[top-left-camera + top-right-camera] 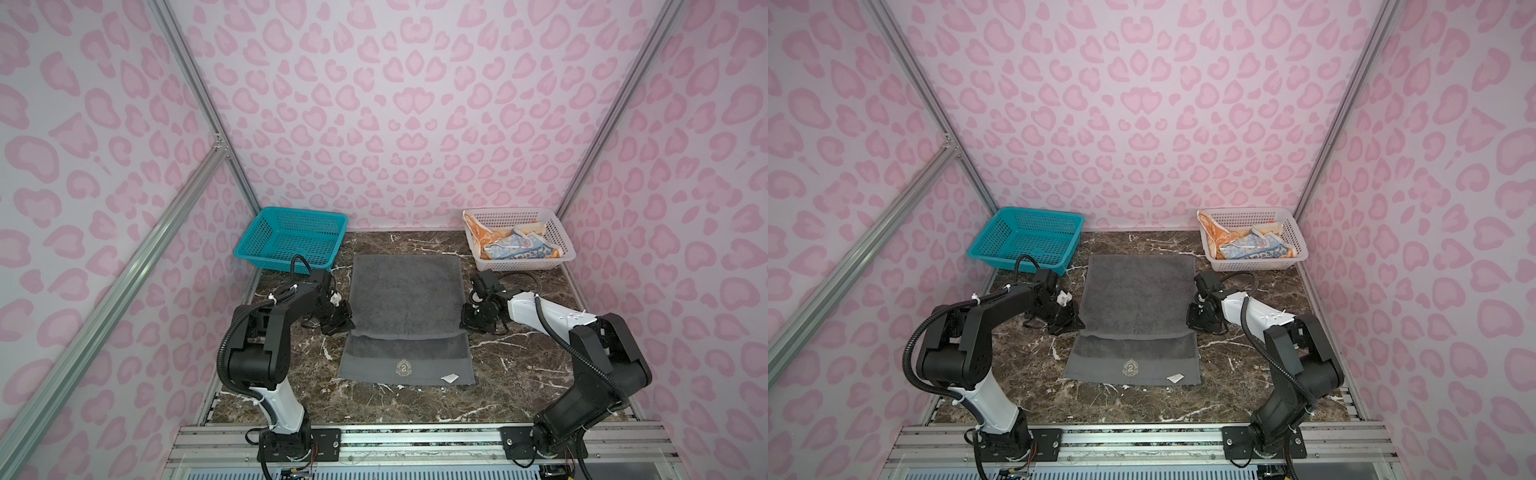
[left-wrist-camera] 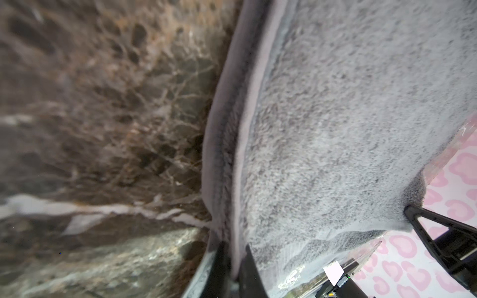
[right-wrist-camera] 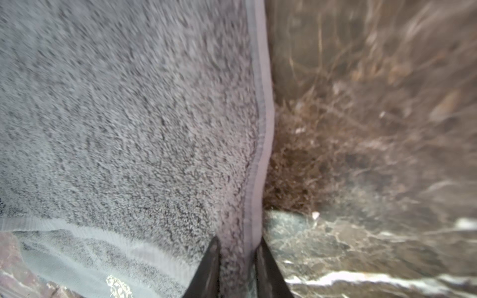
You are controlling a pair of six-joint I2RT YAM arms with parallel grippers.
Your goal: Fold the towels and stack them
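Observation:
The dark grey towel [image 1: 407, 291] [image 1: 1136, 291] lies flat in the middle of the marble table, its far part folded forward over the near part, which shows a crest [image 1: 404, 368]. My left gripper [image 1: 347, 322] [image 2: 236, 258] is shut on the upper layer's left front corner. At the right front corner my right gripper [image 1: 467, 322] [image 3: 238, 250] pinches the hemmed edge. The orange towel [image 1: 478, 237] and the multicolour lettered towel [image 1: 515, 249] lie crumpled in the white basket [image 1: 523, 264] at the back right.
A teal basket [image 1: 253, 241] with nothing in it stands at the back left, just behind the left arm. A small white tag [image 1: 450, 377] lies on the grey towel's near right corner. Pink-patterned walls close in the table on three sides.

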